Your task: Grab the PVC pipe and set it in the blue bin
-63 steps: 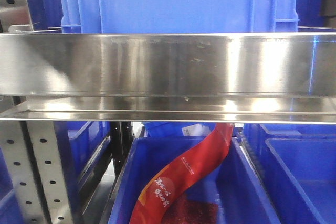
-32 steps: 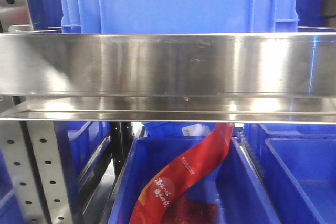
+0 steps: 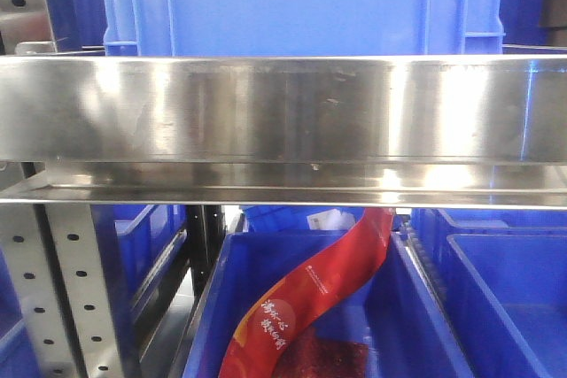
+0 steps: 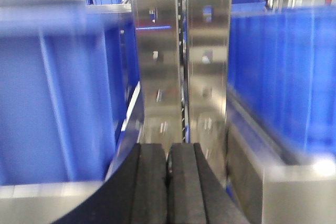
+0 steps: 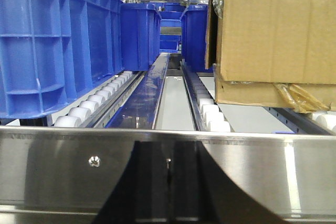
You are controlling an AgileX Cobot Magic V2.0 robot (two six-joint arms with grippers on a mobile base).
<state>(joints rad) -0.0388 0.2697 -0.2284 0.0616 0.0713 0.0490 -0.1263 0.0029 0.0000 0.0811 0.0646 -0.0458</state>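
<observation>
**No pipe in sight — both arms at the racking, nothing in hand**

The PVC pipe does not show in any of the three views, so its position, its long axis and the way it points cannot be told from here. That gap is the main risk: any reach begun now would be aimed at something unseen.

The left gripper (image 4: 167, 182) has its two black pads pressed flat together with nothing between them — clenched and empty. It faces a pair of steel uprights (image 4: 181, 56), with blue bin walls close on either side; the view is smeared, which suggests motion. With so little room, a sideways swing could knock a bin or scrape the post.

The right gripper is in view; its dark fingers show closed together in front of the steel rail (image 5: 168, 174). Beyond the rail lie roller tracks (image 5: 212, 116), a blue crate (image 5: 58, 45) on the left and a cardboard box (image 5: 273, 30) on the right. Driving forward at this height would likely strike the rail.

In the front view a steel shelf edge (image 3: 283, 108) fills the middle. Below it an open blue bin (image 3: 213, 307) holds a red packet (image 3: 310, 294) — no pipe among its visible contents.
</observation>
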